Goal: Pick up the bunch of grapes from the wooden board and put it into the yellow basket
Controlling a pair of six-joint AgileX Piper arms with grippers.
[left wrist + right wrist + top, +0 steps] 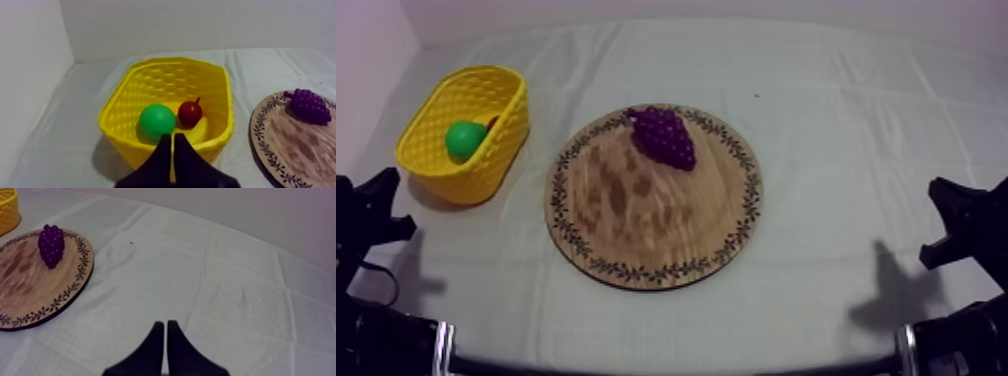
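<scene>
The grapes point(663, 137) lie on the board point(636, 225), just inside its far rim. The basket point(486, 160) stands left of the board, apart from it, and holds a green fruit point(157, 121), a small red fruit point(190, 113) and a banana point(198, 131). Bare cloth point(836, 120) lies open right of the board. The left gripper point(171, 137) and the right gripper point(165, 323) sit well off the board's near corners, each with fingers pressed together on nothing.

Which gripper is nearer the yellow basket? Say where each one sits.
Left. The left gripper sits right in front of the basket, fingers shut. The right gripper rests at the opposite side, the wooden board lying between.
</scene>
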